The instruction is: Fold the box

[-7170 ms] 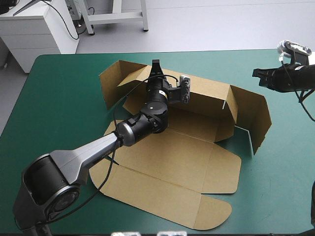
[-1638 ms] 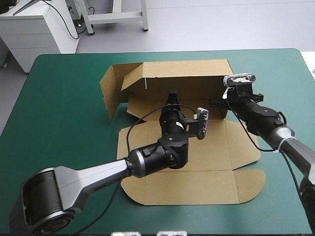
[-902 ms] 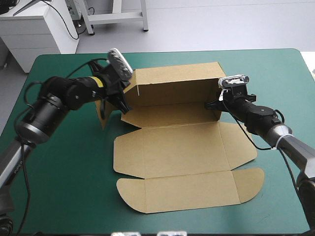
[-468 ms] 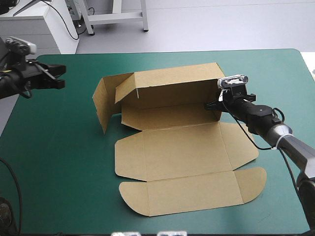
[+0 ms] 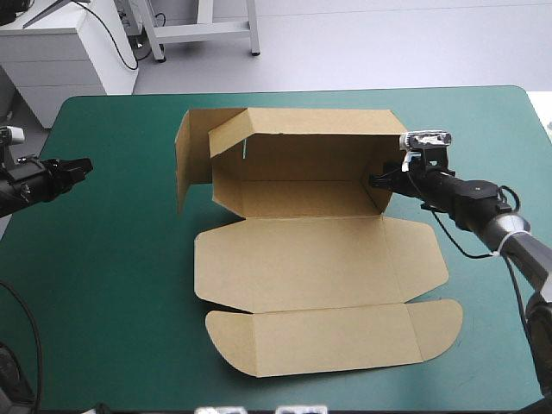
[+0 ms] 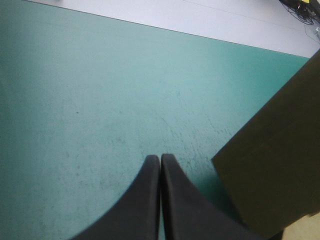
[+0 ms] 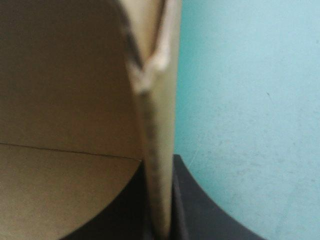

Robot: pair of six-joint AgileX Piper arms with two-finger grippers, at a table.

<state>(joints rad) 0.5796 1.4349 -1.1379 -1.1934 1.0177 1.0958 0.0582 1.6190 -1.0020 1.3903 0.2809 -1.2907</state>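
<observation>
While the brown box (image 5: 302, 259) sits at the middle of the teal-green table (image 5: 103, 302), its half toward 12 o'clock is raised and its half toward 6 o'clock lies flat. The back wall (image 5: 302, 159) stands upright. A side wall (image 5: 191, 159) stands at the 9 o'clock end, and a short flap (image 5: 228, 129) angles forward there from the back wall. Toward 6 o'clock the broad panel (image 5: 302, 259) and the strip with rounded ends (image 5: 332, 332) rest flat on the cover.

Right gripper (image 5: 376, 182): at the 3 o'clock end of the raised half, pinching the upright board. In its wrist view the board's edge (image 7: 155, 175) rises between the black fingers (image 7: 200, 215), which are all but closed on it, with the box's inner face on one side and bare cover on the other.

Left gripper (image 5: 84, 166): at 9 o'clock, near the table's left edge and well apart from the box. It points toward 3 o'clock. Its fingers (image 6: 145, 200) are pressed together in a pointed arch over bare cover, gripping nothing, and dark board of the box shows ahead and to one side.
</observation>
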